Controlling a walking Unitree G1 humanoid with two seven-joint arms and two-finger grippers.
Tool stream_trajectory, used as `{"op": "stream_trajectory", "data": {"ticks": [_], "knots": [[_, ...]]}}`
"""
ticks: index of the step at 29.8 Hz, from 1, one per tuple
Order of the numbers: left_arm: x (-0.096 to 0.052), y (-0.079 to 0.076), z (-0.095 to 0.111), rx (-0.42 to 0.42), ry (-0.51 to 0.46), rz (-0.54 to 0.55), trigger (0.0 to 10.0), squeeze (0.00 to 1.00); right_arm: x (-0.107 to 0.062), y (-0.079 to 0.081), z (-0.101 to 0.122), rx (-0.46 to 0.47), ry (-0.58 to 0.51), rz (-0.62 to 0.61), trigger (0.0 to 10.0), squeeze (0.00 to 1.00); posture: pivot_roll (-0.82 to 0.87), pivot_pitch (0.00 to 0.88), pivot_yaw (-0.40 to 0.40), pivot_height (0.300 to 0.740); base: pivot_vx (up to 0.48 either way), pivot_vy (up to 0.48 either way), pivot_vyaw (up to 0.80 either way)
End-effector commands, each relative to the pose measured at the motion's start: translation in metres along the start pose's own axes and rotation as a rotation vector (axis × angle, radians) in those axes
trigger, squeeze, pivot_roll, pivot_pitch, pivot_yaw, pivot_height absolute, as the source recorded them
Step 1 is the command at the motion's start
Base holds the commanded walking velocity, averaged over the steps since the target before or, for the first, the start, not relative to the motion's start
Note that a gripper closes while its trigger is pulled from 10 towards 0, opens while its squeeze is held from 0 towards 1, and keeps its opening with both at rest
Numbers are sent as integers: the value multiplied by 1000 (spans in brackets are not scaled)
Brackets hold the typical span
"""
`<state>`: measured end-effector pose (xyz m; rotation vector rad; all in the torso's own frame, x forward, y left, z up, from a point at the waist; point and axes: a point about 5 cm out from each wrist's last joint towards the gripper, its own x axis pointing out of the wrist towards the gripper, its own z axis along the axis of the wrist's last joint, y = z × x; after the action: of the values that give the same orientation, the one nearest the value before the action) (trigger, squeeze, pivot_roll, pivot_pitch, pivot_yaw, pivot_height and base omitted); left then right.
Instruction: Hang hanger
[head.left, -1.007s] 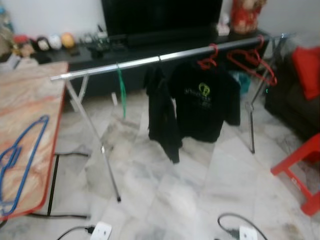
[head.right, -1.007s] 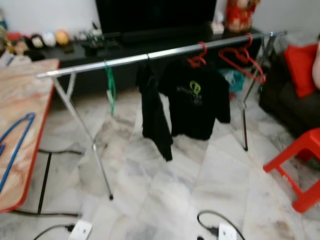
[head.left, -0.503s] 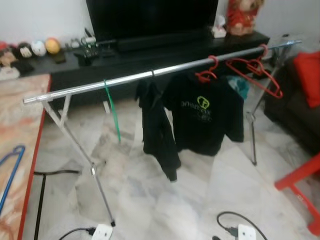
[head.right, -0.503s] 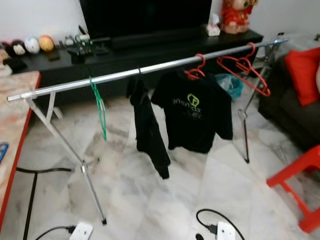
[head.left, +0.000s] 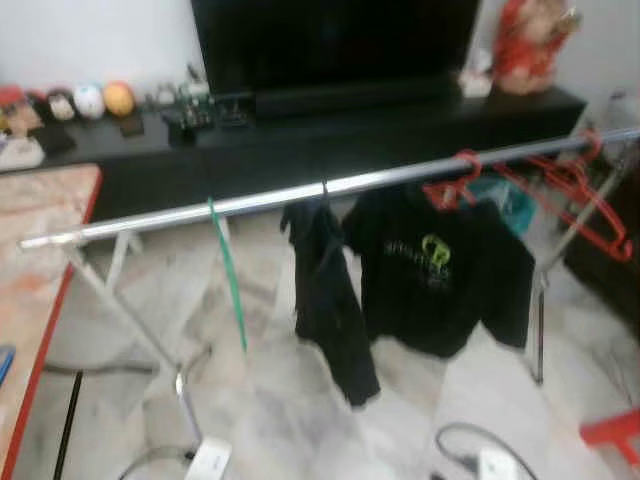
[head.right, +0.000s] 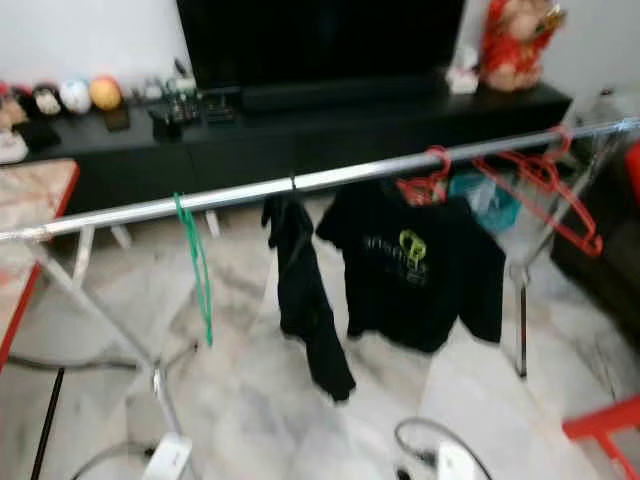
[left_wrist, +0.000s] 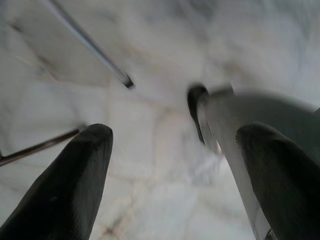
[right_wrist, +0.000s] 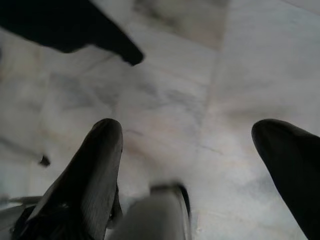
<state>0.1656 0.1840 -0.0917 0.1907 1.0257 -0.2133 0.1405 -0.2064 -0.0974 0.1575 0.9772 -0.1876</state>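
Observation:
A long silver clothes rail (head.left: 270, 200) crosses the room in front of me. On it hang a green hanger (head.left: 232, 285), a black garment (head.left: 330, 300), a black T-shirt (head.left: 440, 275) on a red hanger (head.left: 452, 185), and bare red hangers (head.left: 585, 200) at the right end. A sliver of a blue hanger (head.left: 3, 362) lies on the marble-topped table (head.left: 40, 260) at the left edge. My left gripper (left_wrist: 175, 132) hangs open over the marble floor. My right gripper (right_wrist: 187, 125) is open too, above bare floor.
A black TV stand (head.left: 330, 125) with a TV (head.left: 330, 45) runs behind the rail. The rail's leg (head.left: 185, 400) stands on the floor close in front. A red stool (head.left: 612, 432) stands at the lower right.
The whole view has shifted as the camera moved: the rail sits lower and nearer in frame, and the table has slid off to the left. Nothing on the rail has moved.

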Motion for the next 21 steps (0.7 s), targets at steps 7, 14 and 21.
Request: {"op": "stream_trajectory", "data": {"ticks": [7, 14, 21], "knots": [[0, -3, -2, 13, 11, -12, 10000, 0, -2, -6, -8, 23, 22, -21, 10000, 0, 1, 0, 21, 740, 0, 0, 0], [0, -3, -2, 33, 16, -15, 10000, 0, -3, -7, -8, 9, 22, -17, 10000, 0, -4, 0, 22, 740, 0, 0, 0], [0, -3, -2, 49, 14, -18, 10000, 0, -2, -5, -5, -8, 9, -14, 10000, 0, -6, 0, 22, 740, 0, -233, 457]]}}
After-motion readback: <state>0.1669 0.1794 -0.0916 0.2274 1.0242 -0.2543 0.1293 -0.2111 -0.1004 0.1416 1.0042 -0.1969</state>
